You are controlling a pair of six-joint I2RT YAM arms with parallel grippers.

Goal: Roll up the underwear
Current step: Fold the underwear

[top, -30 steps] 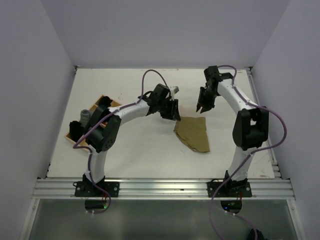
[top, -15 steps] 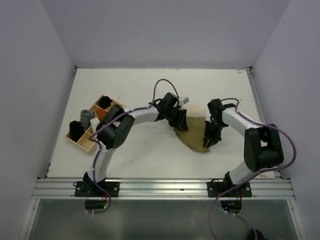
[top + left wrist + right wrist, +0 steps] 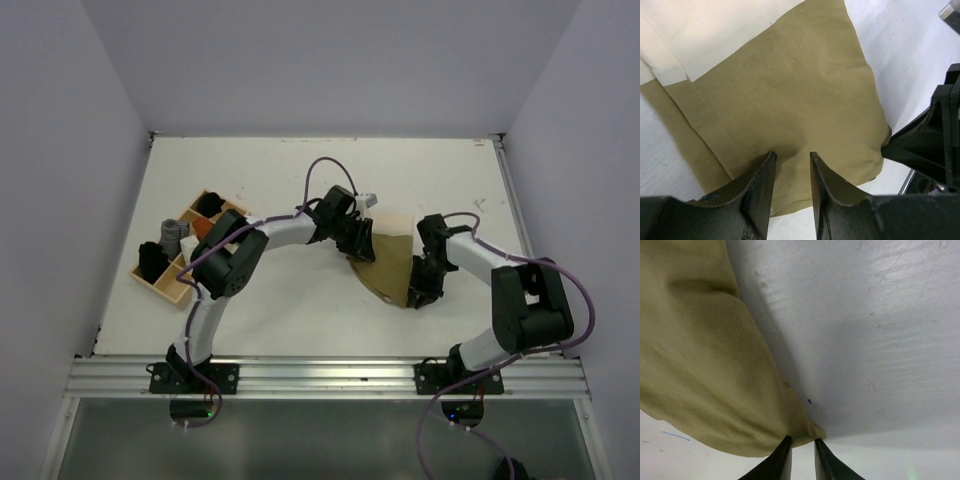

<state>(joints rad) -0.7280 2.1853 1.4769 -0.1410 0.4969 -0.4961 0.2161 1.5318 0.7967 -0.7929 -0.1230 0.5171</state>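
Top external view: two arms reach in from the near edge. The left arm sweeps up and across to the right, with its elbow bent above the tray. The left gripper is down on the upper left edge of the underwear. The right arm folds back on itself, its forearm slanting left and up, so the right gripper meets the cloth's near right corner.

One underwear lies flat on the table between the two grippers, olive side up, with a cream band along its far edge. One tray sits at the left; the bundles in it are too small to count.

Left wrist view: the fingers stand partly open over the olive cloth. The other gripper touches the cloth's corner at the right.

Right wrist view: the fingertips are almost together at the very tip of the corner — whether they grip it cannot be told.
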